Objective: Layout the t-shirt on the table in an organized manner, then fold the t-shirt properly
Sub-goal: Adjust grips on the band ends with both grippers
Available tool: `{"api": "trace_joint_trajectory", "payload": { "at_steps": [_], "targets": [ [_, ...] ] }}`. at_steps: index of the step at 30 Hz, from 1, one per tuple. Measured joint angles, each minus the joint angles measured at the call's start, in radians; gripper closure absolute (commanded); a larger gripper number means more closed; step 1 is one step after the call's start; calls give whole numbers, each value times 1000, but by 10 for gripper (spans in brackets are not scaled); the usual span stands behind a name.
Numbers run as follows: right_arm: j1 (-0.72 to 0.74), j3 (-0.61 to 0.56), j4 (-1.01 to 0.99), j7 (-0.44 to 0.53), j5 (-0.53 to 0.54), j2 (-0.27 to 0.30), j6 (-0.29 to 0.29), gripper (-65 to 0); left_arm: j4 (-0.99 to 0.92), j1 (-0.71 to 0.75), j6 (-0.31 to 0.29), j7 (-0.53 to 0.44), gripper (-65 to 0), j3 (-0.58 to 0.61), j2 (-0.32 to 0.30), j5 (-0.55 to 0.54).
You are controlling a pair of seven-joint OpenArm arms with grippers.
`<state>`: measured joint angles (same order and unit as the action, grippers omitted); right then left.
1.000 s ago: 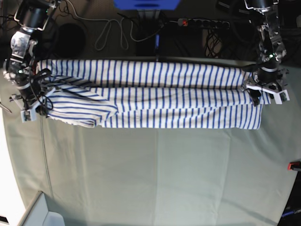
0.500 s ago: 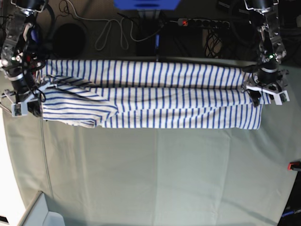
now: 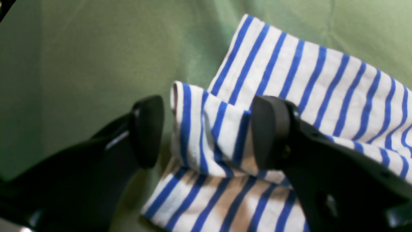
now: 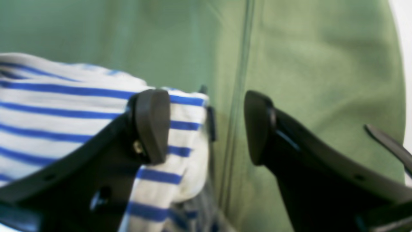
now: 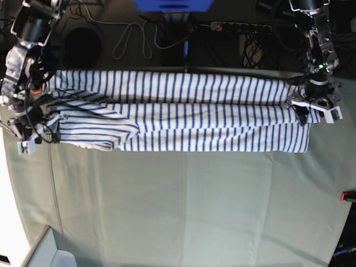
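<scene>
Both claws stand with their jaws parted. Seen from its own wrist camera, the left gripper (image 3: 206,132) has its two black pads spread either side of a folded corner of the t-shirt (image 3: 289,96); the right-hand pad lies against the striped cloth, the left-hand pad stands clear of it, so nothing is pinched. In the right wrist view, the right gripper (image 4: 206,127) is also spread wide: its left pad sits over the bunched edge of the shirt, while its right pad hangs above bare green cloth.

Beneath them lies the table (image 5: 189,211), covered in pale grey-green fabric with long creases running across it. A small red clamp (image 5: 348,195) shows at the right edge of the base view. Behind the table, along the top of the frame, a dark floor carries tangled cables and a power strip (image 5: 239,26).

In that base view, the shirt stretches as a long folded band across the upper part of the table, from the right gripper at the left edge of the frame to the left gripper at the right edge. One sleeve lies folded over near the left end.
</scene>
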<state>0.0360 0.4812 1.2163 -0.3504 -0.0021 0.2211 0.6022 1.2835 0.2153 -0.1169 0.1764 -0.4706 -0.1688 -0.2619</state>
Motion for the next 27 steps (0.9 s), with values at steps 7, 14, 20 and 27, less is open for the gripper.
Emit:
{"api": "trace_joint_trajectory", "payload": {
  "at_steps": [7,14,20,27],
  "targets": [
    [-15,-2,-11,4,6,9,0,-199,0,0,0,-2,-415,0,0,0],
    [-58,-1,-10,9,8,-19,69,-69,0,0,0,-2,-415,0,0,0],
    [-130,11,137,5,3,-26,78,0,0,0,1,-2,-415,0,0,0],
    [-185,97,264,6,7,-87,78,0,0,0,0,2,-415,0,0,0]
  ]
}}
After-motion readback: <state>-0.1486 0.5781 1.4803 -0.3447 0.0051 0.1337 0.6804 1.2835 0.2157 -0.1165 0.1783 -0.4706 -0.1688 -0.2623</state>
